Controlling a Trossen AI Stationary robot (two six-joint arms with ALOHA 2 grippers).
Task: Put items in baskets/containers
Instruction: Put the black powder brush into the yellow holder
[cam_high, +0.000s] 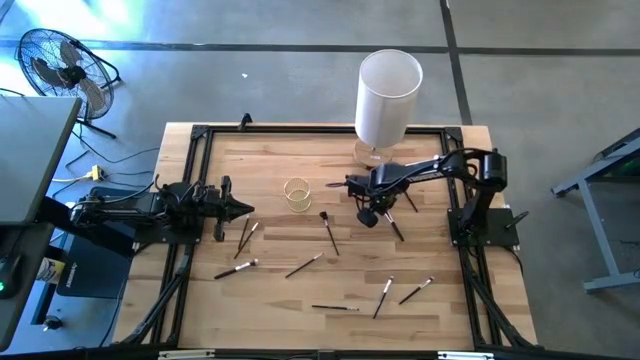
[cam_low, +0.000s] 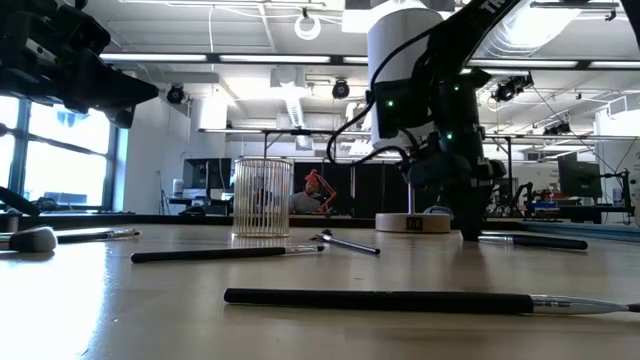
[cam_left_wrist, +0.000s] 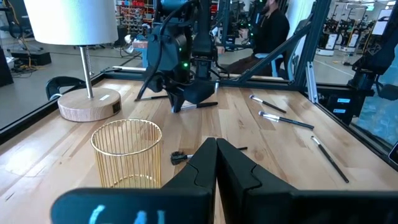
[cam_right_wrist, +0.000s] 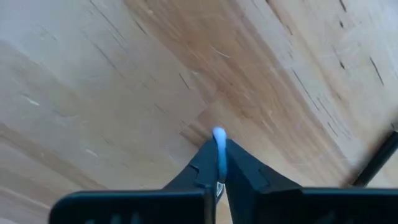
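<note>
Several thin makeup brushes lie flat on the wooden table, among them one (cam_high: 328, 230) near the middle and one (cam_low: 380, 299) closest to the low camera. The small round cup (cam_high: 297, 195) with gold-tinted ribbed walls (cam_left_wrist: 127, 152) stands upright between the arms. My right gripper (cam_high: 368, 216) is right of the cup, points down close to the table and is shut on a thin pale piece, apparently a brush. My left gripper (cam_high: 248, 209) waits left of the cup, above the table, fingers shut (cam_left_wrist: 216, 154) and holding nothing. My right gripper pinches a thin pale end (cam_right_wrist: 219, 138) between its two fingers, and that end shows only at the fingertips. The fingers come from above, pointing down at the bare tabletop. The dark handle of the piece shows beyond the fingers, lying out toward the near right.
A tall white cylinder (cam_high: 388, 95) on a round wooden base (cam_left_wrist: 90, 104) stands at the far edge behind the right arm. More brushes lie toward the near edge (cam_high: 384, 296) and left of centre (cam_high: 237, 268). A dark frame rail (cam_high: 300, 128) borders the table. A fan (cam_high: 60, 62) stands on the floor.
</note>
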